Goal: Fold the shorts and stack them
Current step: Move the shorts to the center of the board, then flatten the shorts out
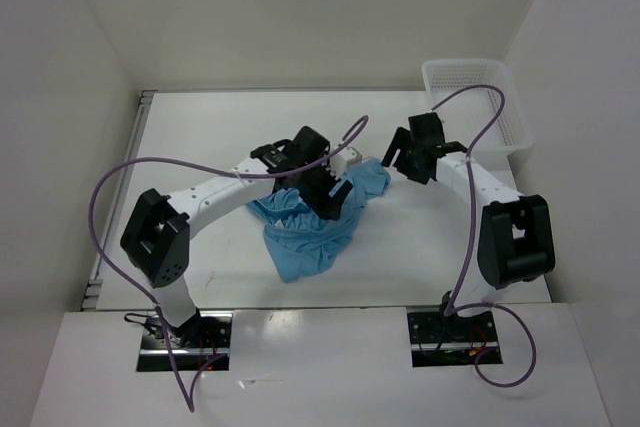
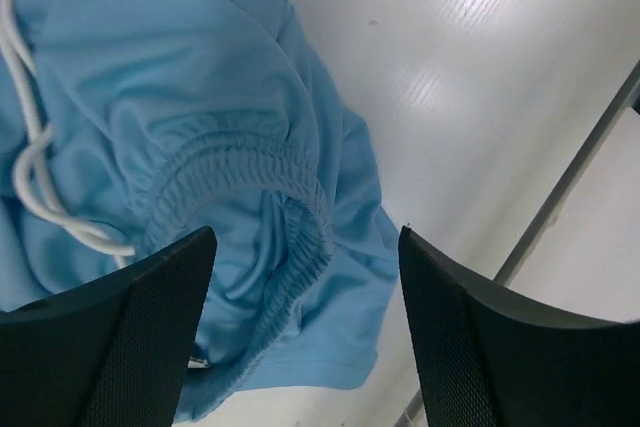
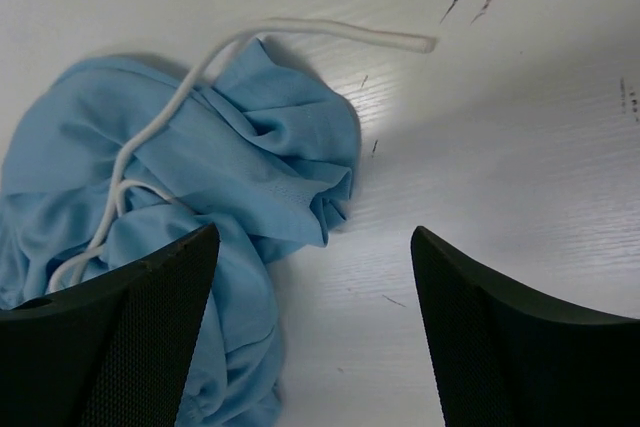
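Note:
The light blue shorts (image 1: 300, 237) lie crumpled in a heap at the middle of the table. My left gripper (image 1: 328, 195) hovers over the heap's upper part. In the left wrist view its jaws (image 2: 305, 247) stand wide open above the gathered waistband (image 2: 250, 162), with the white drawstring (image 2: 25, 167) at the left. My right gripper (image 1: 400, 162) is just right of the heap's far corner. It (image 3: 313, 237) is open over bare table, with the shorts (image 3: 200, 147) and the drawstring (image 3: 150, 137) to its left. Neither gripper holds anything.
A white mesh basket (image 1: 470, 97) stands at the table's back right corner. White walls close in the left, back and right sides. A purple cable loops off each arm. A metal rail (image 2: 570, 177) runs along the table edge.

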Robot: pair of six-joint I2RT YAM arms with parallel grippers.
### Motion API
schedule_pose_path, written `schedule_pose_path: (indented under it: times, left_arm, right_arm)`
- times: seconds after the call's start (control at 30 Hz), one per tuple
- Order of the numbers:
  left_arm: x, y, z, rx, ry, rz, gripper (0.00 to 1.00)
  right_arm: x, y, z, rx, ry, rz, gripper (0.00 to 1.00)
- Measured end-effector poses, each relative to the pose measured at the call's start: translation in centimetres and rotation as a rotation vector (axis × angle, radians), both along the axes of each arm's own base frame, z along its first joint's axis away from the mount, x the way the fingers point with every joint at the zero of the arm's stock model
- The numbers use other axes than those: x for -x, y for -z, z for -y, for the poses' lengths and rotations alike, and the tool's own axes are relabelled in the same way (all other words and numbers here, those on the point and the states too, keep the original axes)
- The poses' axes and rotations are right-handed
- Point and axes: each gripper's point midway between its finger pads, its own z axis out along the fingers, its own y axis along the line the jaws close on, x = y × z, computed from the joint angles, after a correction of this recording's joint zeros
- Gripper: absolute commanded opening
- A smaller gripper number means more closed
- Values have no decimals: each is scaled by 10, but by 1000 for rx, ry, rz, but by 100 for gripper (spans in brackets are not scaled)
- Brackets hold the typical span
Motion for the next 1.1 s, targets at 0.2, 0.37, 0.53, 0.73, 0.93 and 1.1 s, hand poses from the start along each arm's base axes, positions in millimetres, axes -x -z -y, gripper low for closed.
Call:
schedule_pose_path:
  times: [0.2,0.37,0.53,0.73,0.93,1.1]
  left_arm:
    - [6,25,7,-44,21,-42,68]
    - [7,49,9,-108,20,-56,61]
    - [3,64,10,-140,12,-52,34]
    - [-16,64,20,-130,-6,-12,0]
    - [-32,54,22,-123,-38,46,0]
    - [-42,36,13,-122,-79,98,0]
  right_arm:
    - [-2,32,-11,-15,-28,-59,81]
    - [-1,49,-25,-40,-70,-85,81]
    - [4,68,-41,-59,-109,-116,66]
    - [-2,70,-44,-55,-100,-97,53]
    - [-8,74,-39,-30,-76,-92,62]
    - [-17,71,-41,-32,-75,-75,62]
